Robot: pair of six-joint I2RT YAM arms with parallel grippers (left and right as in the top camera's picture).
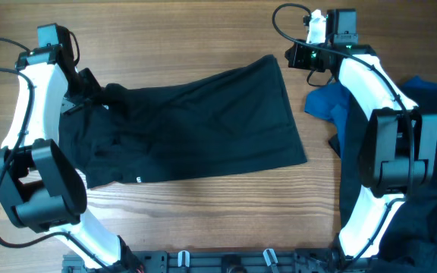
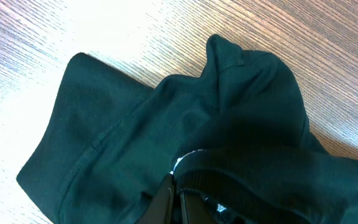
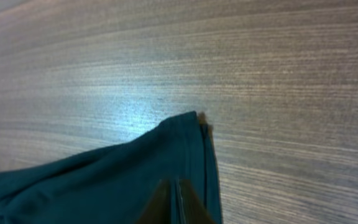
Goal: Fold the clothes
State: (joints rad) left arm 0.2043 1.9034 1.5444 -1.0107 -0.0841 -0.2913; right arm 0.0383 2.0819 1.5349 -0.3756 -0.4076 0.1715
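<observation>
The black shirt (image 1: 203, 121) lies spread on the wooden table, running from the left side to the middle. A small white print (image 1: 139, 180) shows at its near edge. My left gripper (image 1: 97, 97) is shut on the bunched collar end at the left. In the left wrist view the fingers (image 2: 178, 200) pinch the ribbed collar of the shirt (image 2: 117, 143) beside a white label (image 2: 185, 159). My right gripper (image 1: 287, 59) is empty, just off the shirt's far right corner. In the right wrist view the fingers (image 3: 178, 198) hover over the fabric edge of the shirt (image 3: 104, 180).
A blue garment (image 1: 325, 102) lies crumpled beside the right arm. A pile of dark clothes (image 1: 435, 159) fills the table's right edge. Bare wood (image 1: 226, 205) shows in front of the shirt.
</observation>
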